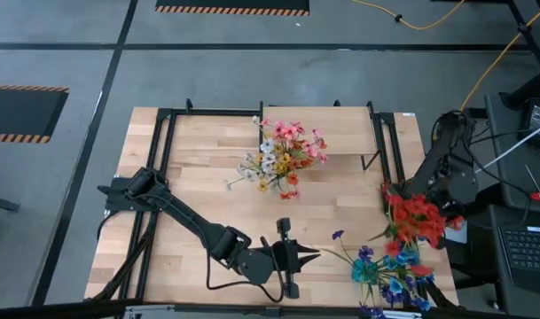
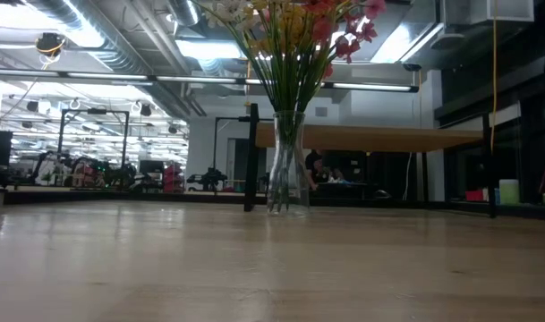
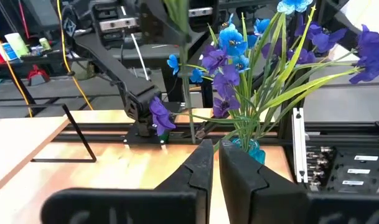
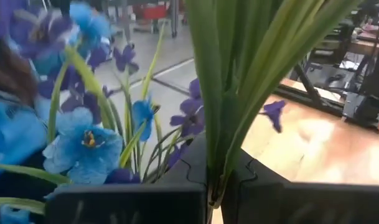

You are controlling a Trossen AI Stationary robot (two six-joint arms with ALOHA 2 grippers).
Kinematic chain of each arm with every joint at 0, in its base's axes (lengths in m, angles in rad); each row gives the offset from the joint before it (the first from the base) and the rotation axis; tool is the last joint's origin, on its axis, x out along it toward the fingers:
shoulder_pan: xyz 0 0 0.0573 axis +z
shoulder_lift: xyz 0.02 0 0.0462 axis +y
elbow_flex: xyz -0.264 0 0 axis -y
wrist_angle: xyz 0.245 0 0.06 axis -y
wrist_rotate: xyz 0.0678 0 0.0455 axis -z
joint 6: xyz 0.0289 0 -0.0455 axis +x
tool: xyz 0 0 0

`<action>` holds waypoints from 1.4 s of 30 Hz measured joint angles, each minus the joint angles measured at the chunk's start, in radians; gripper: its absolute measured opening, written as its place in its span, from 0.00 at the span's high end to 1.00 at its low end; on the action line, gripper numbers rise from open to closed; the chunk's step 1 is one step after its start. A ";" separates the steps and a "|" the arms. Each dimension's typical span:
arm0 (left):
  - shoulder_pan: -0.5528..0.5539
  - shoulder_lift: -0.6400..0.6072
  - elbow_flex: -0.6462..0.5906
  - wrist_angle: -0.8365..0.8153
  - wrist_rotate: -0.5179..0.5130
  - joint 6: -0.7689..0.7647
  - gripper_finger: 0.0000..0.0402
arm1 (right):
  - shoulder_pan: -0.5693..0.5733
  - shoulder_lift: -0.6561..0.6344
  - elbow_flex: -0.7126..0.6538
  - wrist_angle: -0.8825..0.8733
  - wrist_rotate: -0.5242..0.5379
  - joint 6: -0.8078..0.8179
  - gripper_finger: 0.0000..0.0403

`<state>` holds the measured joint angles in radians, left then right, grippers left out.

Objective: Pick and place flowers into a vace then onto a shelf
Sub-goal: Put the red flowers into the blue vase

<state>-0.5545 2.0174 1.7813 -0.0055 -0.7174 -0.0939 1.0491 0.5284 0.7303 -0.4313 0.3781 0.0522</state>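
While flowers (image 1: 283, 152) fill vase (image 2: 287, 163) | right claw (image 4: 223, 186) clamps stems | left claw (image 3: 215, 163) together

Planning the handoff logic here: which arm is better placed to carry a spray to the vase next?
Right. The right gripper is already shut on green stems, beside the red flowers. The left gripper is closed and empty, short of the blue flowers. The vase stands mid-table.
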 joint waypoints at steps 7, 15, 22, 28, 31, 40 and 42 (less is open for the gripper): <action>0.001 0.000 0.000 0.000 0.000 0.001 0.95 | 0.105 0.120 0.011 0.008 0.081 -0.010 0.98; 0.001 0.000 0.000 0.000 0.000 0.002 0.96 | 0.191 0.142 0.038 0.092 0.085 -0.035 0.98; 0.001 0.000 0.000 0.000 0.000 0.002 0.96 | 0.223 0.195 0.038 0.140 0.085 -0.040 0.98; 0.002 0.000 0.000 0.000 0.000 0.002 0.96 | 0.223 0.264 0.038 0.205 0.084 -0.094 0.98; 0.001 0.000 0.000 0.000 0.000 0.000 0.96 | 0.223 0.285 0.038 0.212 0.085 -0.084 0.98; 0.001 0.000 0.000 0.000 0.000 0.001 0.96 | 0.223 0.328 0.038 0.235 0.084 -0.060 0.98; 0.001 0.000 0.000 0.000 0.000 0.001 0.96 | 0.223 0.339 0.038 0.235 0.084 -0.057 0.98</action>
<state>-0.5533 2.0174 1.7813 -0.0059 -0.7174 -0.0925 1.2724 0.8670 0.7685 -0.1960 0.4625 -0.0048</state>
